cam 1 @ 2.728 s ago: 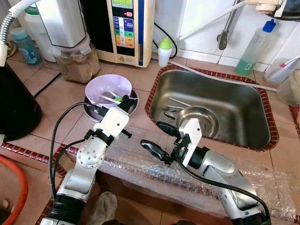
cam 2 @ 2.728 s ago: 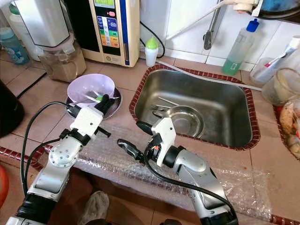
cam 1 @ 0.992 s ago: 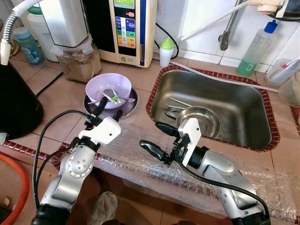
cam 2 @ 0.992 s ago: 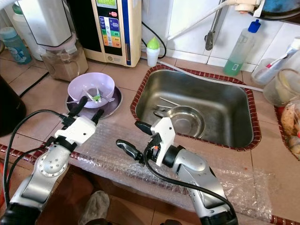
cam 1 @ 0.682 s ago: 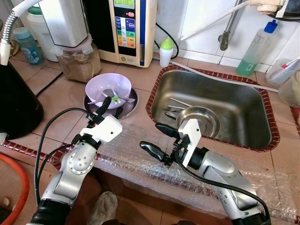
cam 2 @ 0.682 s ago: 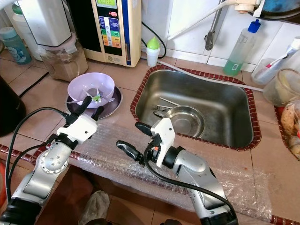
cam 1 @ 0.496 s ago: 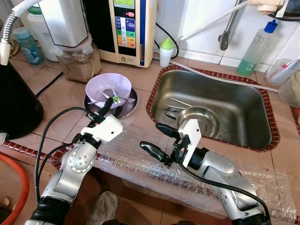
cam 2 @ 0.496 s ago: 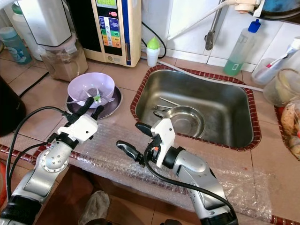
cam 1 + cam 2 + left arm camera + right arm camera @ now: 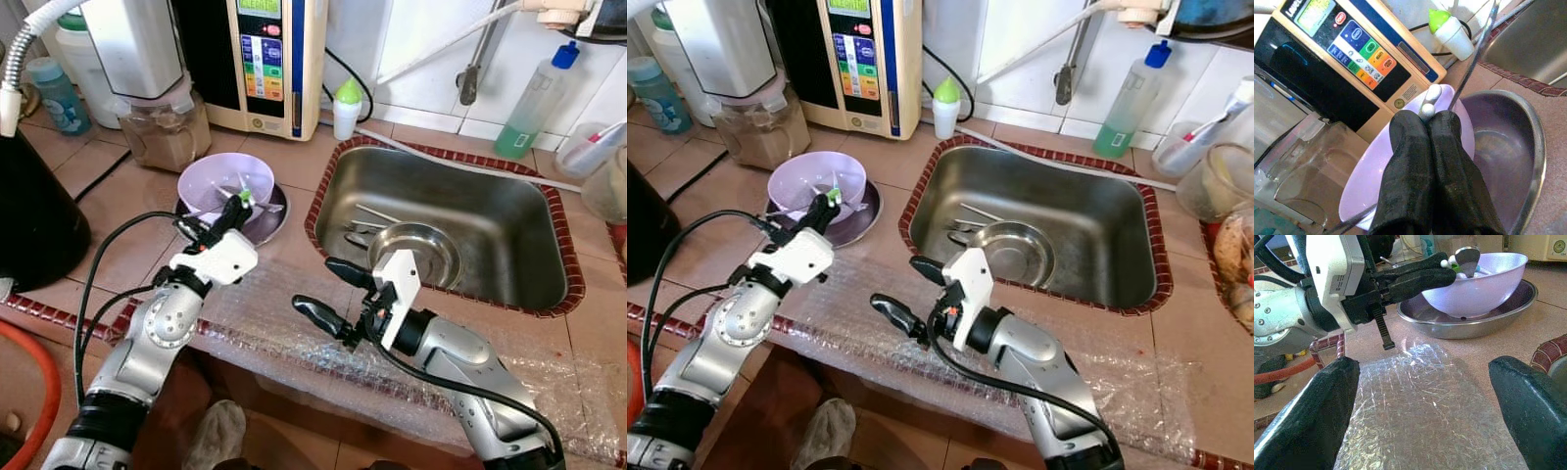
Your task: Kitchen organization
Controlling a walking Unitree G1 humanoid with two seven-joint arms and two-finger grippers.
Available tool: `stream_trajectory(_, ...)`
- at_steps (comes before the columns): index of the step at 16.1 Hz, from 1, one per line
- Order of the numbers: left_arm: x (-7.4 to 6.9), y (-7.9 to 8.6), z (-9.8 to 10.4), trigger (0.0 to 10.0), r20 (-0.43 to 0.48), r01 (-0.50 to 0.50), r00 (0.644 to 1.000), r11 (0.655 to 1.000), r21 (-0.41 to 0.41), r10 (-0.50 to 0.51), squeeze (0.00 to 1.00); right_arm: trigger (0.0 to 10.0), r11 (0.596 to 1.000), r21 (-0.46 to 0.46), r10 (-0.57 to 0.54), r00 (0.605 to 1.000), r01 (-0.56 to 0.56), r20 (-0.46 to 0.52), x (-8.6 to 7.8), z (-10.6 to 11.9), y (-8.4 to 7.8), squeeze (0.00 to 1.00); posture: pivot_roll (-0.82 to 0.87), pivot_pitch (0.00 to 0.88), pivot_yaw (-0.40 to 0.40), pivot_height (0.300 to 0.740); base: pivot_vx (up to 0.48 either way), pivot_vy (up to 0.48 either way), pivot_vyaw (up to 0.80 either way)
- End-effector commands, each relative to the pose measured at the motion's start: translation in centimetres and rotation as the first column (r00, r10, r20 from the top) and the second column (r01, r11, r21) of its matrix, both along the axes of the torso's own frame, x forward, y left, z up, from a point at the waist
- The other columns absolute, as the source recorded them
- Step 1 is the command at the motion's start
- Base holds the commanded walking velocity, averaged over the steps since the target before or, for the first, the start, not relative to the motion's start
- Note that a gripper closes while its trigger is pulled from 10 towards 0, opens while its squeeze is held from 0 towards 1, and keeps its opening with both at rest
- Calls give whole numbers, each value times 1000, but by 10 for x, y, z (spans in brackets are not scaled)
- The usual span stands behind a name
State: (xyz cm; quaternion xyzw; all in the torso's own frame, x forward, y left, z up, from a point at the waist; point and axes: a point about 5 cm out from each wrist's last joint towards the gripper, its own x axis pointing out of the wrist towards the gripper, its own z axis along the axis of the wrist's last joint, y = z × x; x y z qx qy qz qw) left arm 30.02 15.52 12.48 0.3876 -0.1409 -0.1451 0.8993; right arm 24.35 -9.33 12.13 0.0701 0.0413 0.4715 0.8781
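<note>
Right hand (image 9: 333,291), fingers spread, hovered over bubble wrap (image 9: 294,333) on the desk (image 9: 108,186). Beyond it, left hand (image 9: 1425,120), fingers pressed together, apparently pinched a pale utensil (image 9: 1429,102) at the lilac bowl (image 9: 211,181).

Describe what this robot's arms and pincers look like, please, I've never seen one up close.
Both arms are silver metal tubes with rounded joints. Each wrist carries a boxy white housing, and a loose black cable loops along each arm. The left gripper and right gripper each have two long black fingers with a slightly textured, rubbery-looking surface. A small printed label sits on the white housing seen in the right wrist view.
</note>
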Motion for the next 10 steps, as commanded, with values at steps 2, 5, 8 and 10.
stream_trajectory(2,3,-1,1,0,20,2,1000,1000,18,-2,0,10000,1000,3,8,1000,-8,16,-3,4,0,0,-71,51,18,740,0,0,0)
stream_trajectory(5,-1,4,7,0,69,-26,997,1000,16,24,0,10000,1000,2,5,1000,-5,17,-3,4,0,0,-71,52,19,740,0,0,0)
stream_trajectory(8,-15,6,26,235,194,-59,979,998,-38,65,0,10000,1000,1,3,1000,-3,18,-2,4,-1,0,-63,49,15,740,0,0,0)
stream_trajectory(10,-21,4,39,431,256,-52,964,996,-78,71,0,10000,1000,0,4,1000,-4,20,-1,4,0,0,-57,47,12,740,0,0,0)
